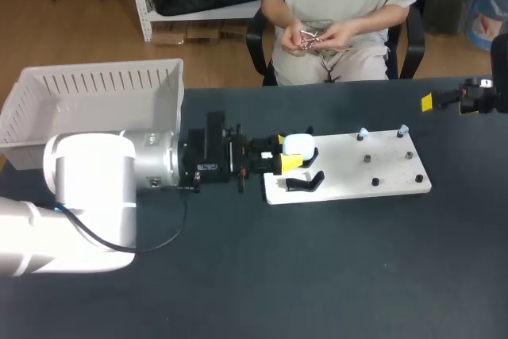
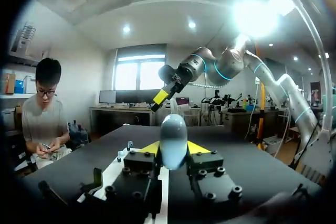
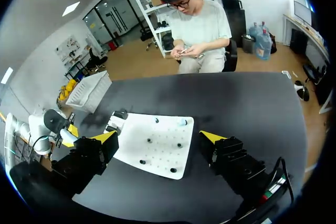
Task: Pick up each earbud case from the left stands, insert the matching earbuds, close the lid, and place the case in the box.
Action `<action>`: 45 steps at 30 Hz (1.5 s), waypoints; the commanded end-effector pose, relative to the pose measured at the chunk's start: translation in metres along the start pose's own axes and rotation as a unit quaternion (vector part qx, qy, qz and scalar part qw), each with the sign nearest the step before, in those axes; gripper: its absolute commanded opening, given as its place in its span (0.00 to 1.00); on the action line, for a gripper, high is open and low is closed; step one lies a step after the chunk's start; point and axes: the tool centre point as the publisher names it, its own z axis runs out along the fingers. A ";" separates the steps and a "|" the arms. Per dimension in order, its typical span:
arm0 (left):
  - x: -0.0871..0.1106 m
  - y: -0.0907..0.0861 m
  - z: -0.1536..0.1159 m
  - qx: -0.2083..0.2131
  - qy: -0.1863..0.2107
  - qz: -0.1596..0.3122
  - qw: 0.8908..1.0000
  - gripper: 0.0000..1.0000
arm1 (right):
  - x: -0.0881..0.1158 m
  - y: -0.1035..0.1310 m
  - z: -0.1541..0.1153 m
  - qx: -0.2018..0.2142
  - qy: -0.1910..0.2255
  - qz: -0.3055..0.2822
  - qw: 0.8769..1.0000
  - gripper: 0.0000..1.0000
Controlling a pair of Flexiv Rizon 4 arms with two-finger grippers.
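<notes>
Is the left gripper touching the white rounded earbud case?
Touching. Left wrist view: the white rounded earbud case sits pinched between both yellow tips of the left gripper, no gap either side.

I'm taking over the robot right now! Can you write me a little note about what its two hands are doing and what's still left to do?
Left gripper: shut on the white earbud case, at the back stand on the left end of the white board.
Right gripper: open, holding nothing, above the table's right side.
The two pale blue earbuds stand on the board's far edge. The front stand is empty.
Done: the case is gripped.
Left: put the earbuds in, close the lid, place the case in the box. No case shows in it yet.
</notes>
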 end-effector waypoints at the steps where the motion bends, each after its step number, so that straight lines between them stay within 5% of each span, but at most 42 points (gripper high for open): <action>1: 0.000 -0.003 0.000 -0.006 -0.002 0.002 1.000 0.00 | 0.000 0.000 0.000 0.000 0.000 0.000 1.000 1.00; 16: -0.006 0.000 0.009 -0.001 -0.005 0.063 0.998 0.00 | 0.012 0.009 -0.010 -0.017 0.009 -0.009 1.000 1.00; 32: -0.001 0.000 0.021 0.019 -0.024 0.047 0.998 0.00 | 0.051 0.099 -0.010 -0.068 0.062 -0.094 0.991 1.00; 45: 0.001 0.002 0.024 0.024 -0.031 0.045 0.998 0.00 | 0.069 0.143 0.008 -0.079 0.095 -0.117 0.985 1.00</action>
